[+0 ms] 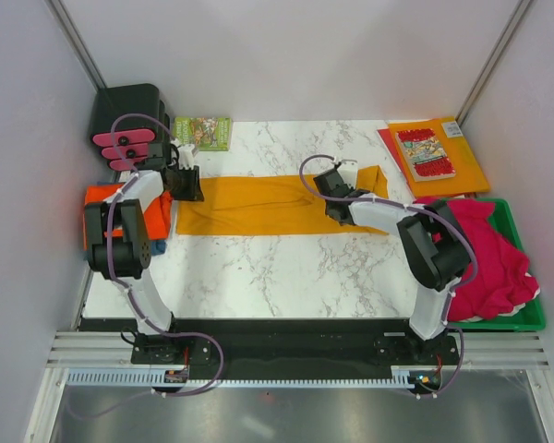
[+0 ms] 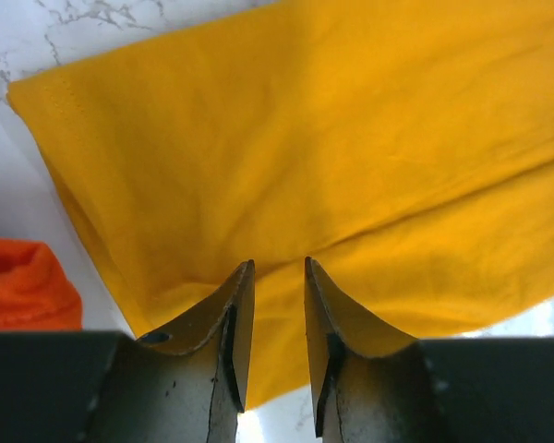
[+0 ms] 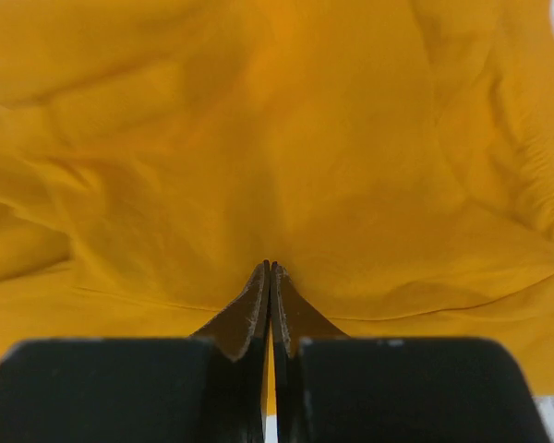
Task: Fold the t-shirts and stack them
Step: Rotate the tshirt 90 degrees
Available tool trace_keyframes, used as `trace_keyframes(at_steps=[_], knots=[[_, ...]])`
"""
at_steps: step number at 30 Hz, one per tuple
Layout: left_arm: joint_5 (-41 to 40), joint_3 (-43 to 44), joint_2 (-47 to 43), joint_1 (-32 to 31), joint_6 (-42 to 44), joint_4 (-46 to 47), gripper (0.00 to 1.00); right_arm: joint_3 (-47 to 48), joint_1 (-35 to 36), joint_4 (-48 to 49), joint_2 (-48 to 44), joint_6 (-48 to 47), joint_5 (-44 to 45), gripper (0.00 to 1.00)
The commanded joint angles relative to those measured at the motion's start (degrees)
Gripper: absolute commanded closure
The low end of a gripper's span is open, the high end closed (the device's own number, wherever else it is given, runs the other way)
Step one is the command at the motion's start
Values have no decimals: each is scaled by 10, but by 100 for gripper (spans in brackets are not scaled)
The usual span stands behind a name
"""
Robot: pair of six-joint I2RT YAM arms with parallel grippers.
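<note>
The mustard t-shirt (image 1: 258, 205) lies folded into a long strip across the middle of the marble table (image 1: 286, 268). My left gripper (image 1: 188, 187) is at its left end. In the left wrist view that gripper (image 2: 279, 263) is open, with a narrow gap between the fingers and the shirt (image 2: 351, 138) beneath. My right gripper (image 1: 325, 190) is over the strip's right part. In the right wrist view it (image 3: 271, 266) is shut, tips against the shirt (image 3: 258, 138), with no cloth seen between them. The red-orange t-shirt (image 1: 120, 208) lies folded at the left on a blue one (image 1: 159, 245). The crimson-pink t-shirts (image 1: 485, 254) are heaped at the right.
The pink shirts fill a green bin (image 1: 522, 318) at the right edge. A stiff orange folder (image 1: 462, 161) with a comic book (image 1: 425, 152) lies at the back right. A green book (image 1: 203, 132) and a black box (image 1: 127, 111) stand at the back left. Side walls close in.
</note>
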Motion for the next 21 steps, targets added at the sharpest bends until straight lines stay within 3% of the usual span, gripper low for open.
trace_keyframes(at_steps=[1, 6, 14, 17, 21], knots=[[-49, 48, 56, -6, 18, -27, 66, 6, -2, -5, 47, 44, -17, 95], [-82, 69, 87, -12, 44, -48, 66, 58, -11, -24, 78, 56, -32, 94], [-115, 60, 92, -61, 121, -132, 69, 120, -97, -86, 120, 79, -81, 94], [-108, 35, 69, -80, 151, -156, 70, 166, -119, -119, 144, 61, -82, 93], [-86, 21, 57, -110, 174, -216, 71, 297, -138, -187, 222, 38, -91, 93]])
